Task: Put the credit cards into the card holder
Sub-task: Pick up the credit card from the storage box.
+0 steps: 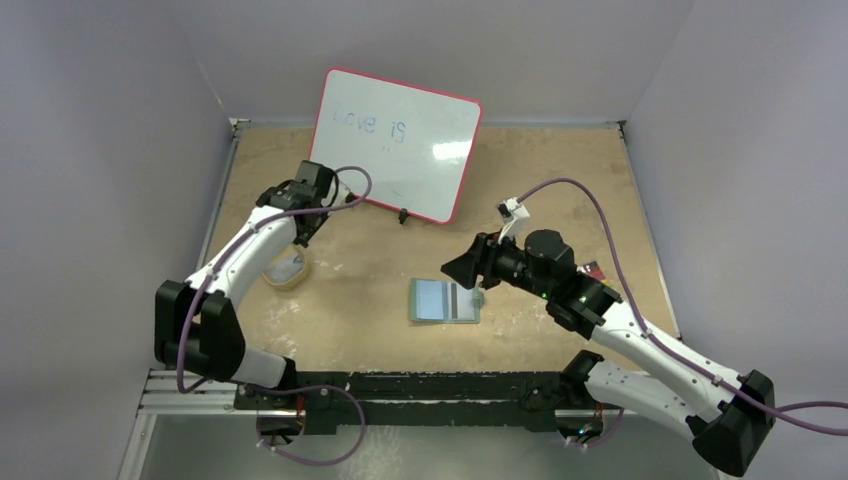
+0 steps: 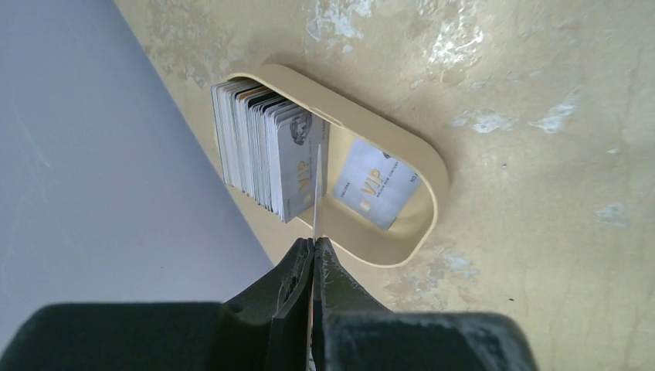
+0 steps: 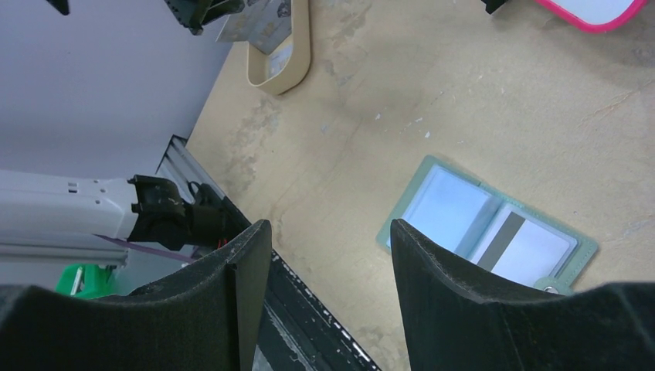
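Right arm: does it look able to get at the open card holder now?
Probably yes: the right gripper hovers open just beside the card holder, nothing standing between them.

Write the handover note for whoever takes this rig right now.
Left gripper: shut on one card, held edge-on at the beige tray.
Right gripper: open, empty, hanging near the card holder.
Things: card stack upright in the tray, a loose card flat beside it; the holder lies open.
Done: a pale card and a striped card sit in its two visible pockets.
Left: bring the pinched card over, pocket it, likely repeat.
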You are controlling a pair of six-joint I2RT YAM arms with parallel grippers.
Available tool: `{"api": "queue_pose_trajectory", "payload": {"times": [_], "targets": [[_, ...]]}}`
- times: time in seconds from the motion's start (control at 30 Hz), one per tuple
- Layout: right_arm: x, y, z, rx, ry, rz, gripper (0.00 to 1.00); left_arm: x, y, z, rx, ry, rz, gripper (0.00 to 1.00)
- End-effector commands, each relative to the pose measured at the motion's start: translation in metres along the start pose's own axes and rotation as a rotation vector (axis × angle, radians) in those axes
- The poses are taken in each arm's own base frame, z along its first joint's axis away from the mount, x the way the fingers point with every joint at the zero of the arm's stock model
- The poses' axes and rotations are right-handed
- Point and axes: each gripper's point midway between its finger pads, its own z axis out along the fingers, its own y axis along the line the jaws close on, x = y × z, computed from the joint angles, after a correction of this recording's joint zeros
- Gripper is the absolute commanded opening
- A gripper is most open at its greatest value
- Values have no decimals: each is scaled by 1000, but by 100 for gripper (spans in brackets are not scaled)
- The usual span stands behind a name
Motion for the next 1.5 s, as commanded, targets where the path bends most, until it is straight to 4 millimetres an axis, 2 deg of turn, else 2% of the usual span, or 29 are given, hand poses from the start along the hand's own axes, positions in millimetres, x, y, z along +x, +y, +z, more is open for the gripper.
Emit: {"api": "queue_pose_trajectory", "payload": {"times": [0.0,0.07,0.17,0.23,0.37,0.47,0.57,0.67,0.73,0.9,1.13,1.3,1.47], "targets": [[-28,14,-3,-30,-94,-18,61,-25,7,-34,37,-153,-172,0],[-33,17,0,-40,-113,-29,61,-38,-4,-44,127,-218,-211,0],[-31,11,3,-14,-107,-36,61,-63,-36,-68,351,-369,-224,0],[-35,14,3,-23,-120,-25,61,-79,-52,-91,474,-500,-253,0],[-52,26,2,-58,-176,-29,58,-105,-67,-146,661,-782,-296,0],[-60,36,5,-92,-183,-6,50,-114,-87,-188,847,-973,-264,0],[-67,48,7,-117,-172,6,40,-119,-99,-219,1022,-1071,-294,0],[-73,61,8,-184,-197,5,38,-123,-110,-249,1229,-1128,-374,0],[-75,64,10,-200,-203,3,39,-122,-111,-264,1284,-1168,-406,0],[-82,74,16,-245,-204,-27,40,-116,-116,-284,1364,-1231,-468,0],[-86,67,24,-242,-204,-62,42,-111,-125,-281,1415,-1201,-479,0],[-82,85,21,-358,-177,-85,41,-111,-129,-277,1428,-1182,-491,0],[-72,93,23,-433,-134,-91,37,-112,-128,-275,1423,-1186,-498,0]]}}
